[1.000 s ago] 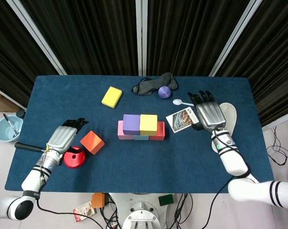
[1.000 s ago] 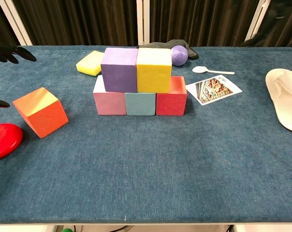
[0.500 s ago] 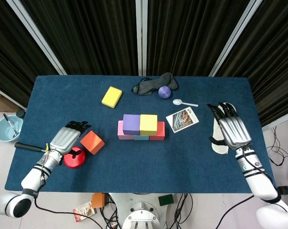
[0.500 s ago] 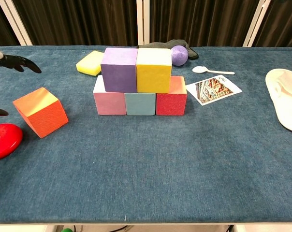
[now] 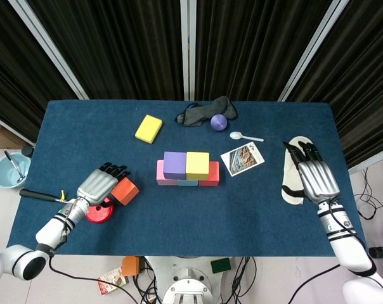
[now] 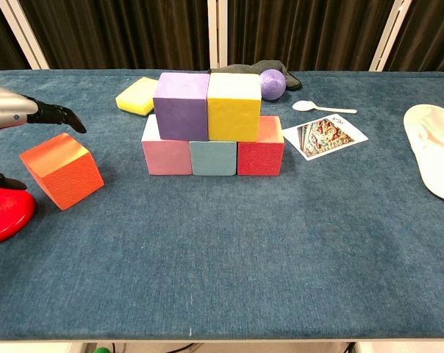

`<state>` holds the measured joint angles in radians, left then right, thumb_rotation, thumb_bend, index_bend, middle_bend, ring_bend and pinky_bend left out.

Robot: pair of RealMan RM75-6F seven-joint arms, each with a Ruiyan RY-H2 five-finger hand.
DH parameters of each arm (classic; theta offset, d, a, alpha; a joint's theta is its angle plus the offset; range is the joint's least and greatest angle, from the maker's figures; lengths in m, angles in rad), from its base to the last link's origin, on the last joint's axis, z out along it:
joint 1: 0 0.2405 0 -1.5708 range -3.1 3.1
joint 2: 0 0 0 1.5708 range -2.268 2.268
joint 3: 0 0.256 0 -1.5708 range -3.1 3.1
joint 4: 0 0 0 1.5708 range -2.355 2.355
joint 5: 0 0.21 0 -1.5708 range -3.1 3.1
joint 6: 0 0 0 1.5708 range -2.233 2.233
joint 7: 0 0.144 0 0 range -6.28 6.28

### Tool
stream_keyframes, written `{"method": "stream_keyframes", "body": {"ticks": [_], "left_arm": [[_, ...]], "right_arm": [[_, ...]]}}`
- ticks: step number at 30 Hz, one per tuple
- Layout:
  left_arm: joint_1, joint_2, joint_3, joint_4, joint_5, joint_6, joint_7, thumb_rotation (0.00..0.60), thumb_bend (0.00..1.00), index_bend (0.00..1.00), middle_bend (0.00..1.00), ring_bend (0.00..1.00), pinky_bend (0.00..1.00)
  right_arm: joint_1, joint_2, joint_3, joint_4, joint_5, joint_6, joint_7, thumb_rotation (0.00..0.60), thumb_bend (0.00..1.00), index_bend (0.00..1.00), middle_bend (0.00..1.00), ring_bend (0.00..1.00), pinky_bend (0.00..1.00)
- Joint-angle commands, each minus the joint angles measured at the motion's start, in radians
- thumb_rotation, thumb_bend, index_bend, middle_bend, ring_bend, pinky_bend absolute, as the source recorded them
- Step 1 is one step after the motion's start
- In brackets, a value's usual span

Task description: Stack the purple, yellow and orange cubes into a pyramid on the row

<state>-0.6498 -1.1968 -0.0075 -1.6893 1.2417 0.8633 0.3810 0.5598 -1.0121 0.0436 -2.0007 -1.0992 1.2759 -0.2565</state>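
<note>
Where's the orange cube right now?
The orange cube sits on the table's left side, left of the pink, teal and red row and beside the red disc. The left hand hovers over its left edge.

**A curtained test bench, not anybody's home**

I worked in what looked like a robotics lab. My table point(image 5: 255, 209) wore a blue cloth and stood against black curtains point(image 5: 242, 44) hung between pale metal posts point(image 5: 188, 47), closing the bench off like a booth. Loose cables point(image 5: 369, 190) trailed on the pale floor to my right, and more ran under the front edge by the stand point(image 5: 185, 288). A blue bucket point(image 5: 6, 171) sat on the floor at my left. On the cloth lay an unrelated jumble: foam blocks point(image 6: 211, 129), a sponge point(image 5: 148, 128), a plastic spoon point(image 5: 242, 135), a picture card point(image 5: 242, 159).
</note>
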Motion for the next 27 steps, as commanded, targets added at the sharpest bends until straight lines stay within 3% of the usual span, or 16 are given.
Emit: {"method": "stream_keyframes", "body": {"ticks": [1,6,10,13,15,22,27], "left_arm": [[-0.003,-0.003,0.0,0.008,0.003,-0.003,-0.004,0.6,0.16,0.15,0.09,0.11,0.11],[-0.011,-0.033,-0.007,0.045,0.007,-0.025,-0.067,0.6,0.16,0.18,0.11,0.11,0.11],[-0.012,-0.074,-0.023,0.102,-0.006,-0.027,-0.116,0.6,0.16,0.32,0.25,0.16,0.12],[0.003,-0.079,-0.048,0.109,-0.038,0.01,-0.145,0.6,0.16,0.42,0.39,0.25,0.13],[0.016,-0.053,-0.069,0.082,-0.059,0.04,-0.164,0.6,0.16,0.45,0.45,0.3,0.14],[0.046,0.092,-0.164,-0.12,-0.167,0.158,-0.163,0.6,0.16,0.45,0.45,0.31,0.16],[0.007,0.188,-0.25,-0.303,-0.307,0.151,-0.152,0.6,0.16,0.43,0.44,0.32,0.2]], "right_arm": [[-0.012,-0.006,0.008,0.005,0.003,-0.002,0.004,0.6,0.18,0.02,0.13,0.02,0.0],[-0.029,-0.011,0.023,0.008,0.007,-0.003,0.005,0.6,0.18,0.02,0.13,0.02,0.0],[-0.039,-0.018,0.034,0.019,0.013,-0.016,0.012,0.6,0.18,0.02,0.13,0.02,0.0],[-0.047,-0.021,0.039,0.027,0.011,-0.024,0.023,0.6,0.18,0.02,0.13,0.02,0.0],[-0.056,-0.019,0.044,0.031,0.005,-0.024,0.035,0.6,0.18,0.02,0.13,0.02,0.0],[-0.1,0.019,0.065,0.039,-0.036,0.003,0.11,0.6,0.18,0.03,0.13,0.02,0.0],[-0.142,0.052,0.064,0.059,-0.092,0.019,0.191,0.6,0.18,0.03,0.13,0.02,0.01]]}}
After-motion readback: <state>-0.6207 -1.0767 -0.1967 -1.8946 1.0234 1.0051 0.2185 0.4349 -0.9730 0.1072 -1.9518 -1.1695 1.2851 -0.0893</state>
